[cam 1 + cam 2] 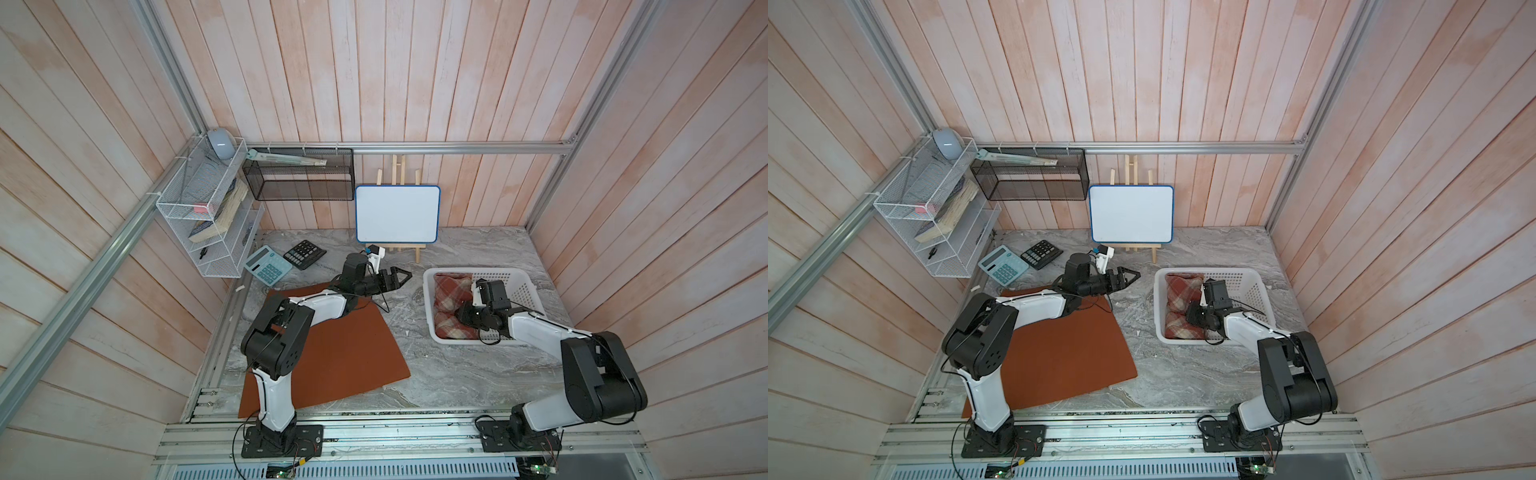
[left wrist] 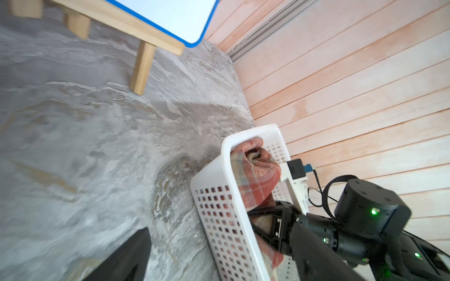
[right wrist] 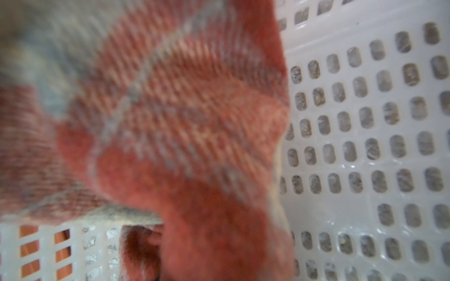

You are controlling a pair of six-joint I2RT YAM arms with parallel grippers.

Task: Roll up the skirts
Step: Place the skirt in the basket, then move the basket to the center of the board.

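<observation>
My plaid skirt [image 1: 451, 297] lies rolled in the basket [image 1: 429, 309], right of centre. My right hand [image 1: 460, 318] is down against it, and I cannot tell its grip. The orange skirt [image 1: 353, 353] lies flat at lower left, unrolled. My left hand [image 1: 397, 279] is spread and empty. About half done, I judge.

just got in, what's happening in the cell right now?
The plaid skirt lies rolled in the white basket; the right claw is down in there against it, grip not visible. The left claw hangs open and empty over the table. The orange skirt lies flat, not yet rolled.
</observation>
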